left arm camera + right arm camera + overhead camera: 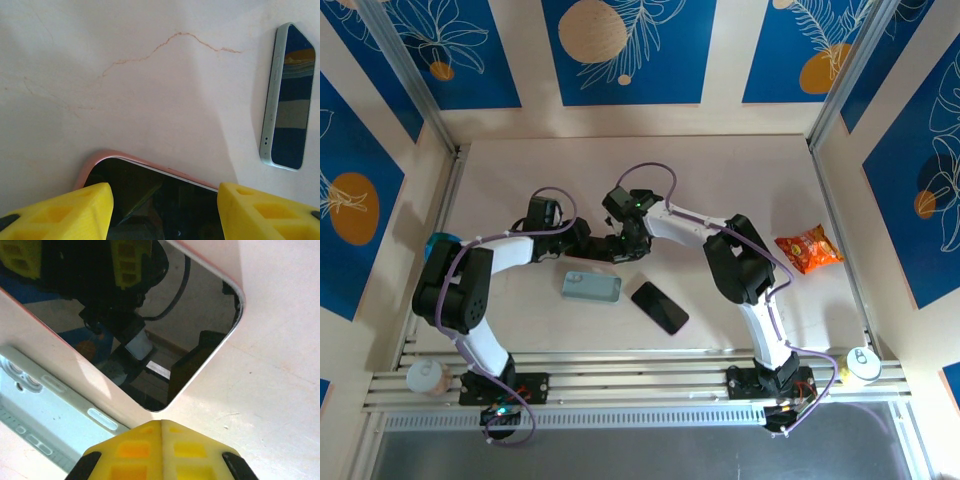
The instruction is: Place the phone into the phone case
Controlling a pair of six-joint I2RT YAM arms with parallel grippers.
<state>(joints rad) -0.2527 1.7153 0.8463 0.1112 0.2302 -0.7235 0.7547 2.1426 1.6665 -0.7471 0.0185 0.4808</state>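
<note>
Left gripper (pixel 164 194) gapes over the phone (pixel 150 177), right gripper (pixel 161 432) pinched closed beside its corner: align it squarely with the case (pixel 47 412)!

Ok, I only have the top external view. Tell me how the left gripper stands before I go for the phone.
Observer: The left gripper is open, and in the left wrist view a corner of the phone lies in the gap.
Operator: Now give me the right one.
Observer: The right gripper is shut with nothing between its fingertips, which sit close to a corner of the phone in the right wrist view.
</note>
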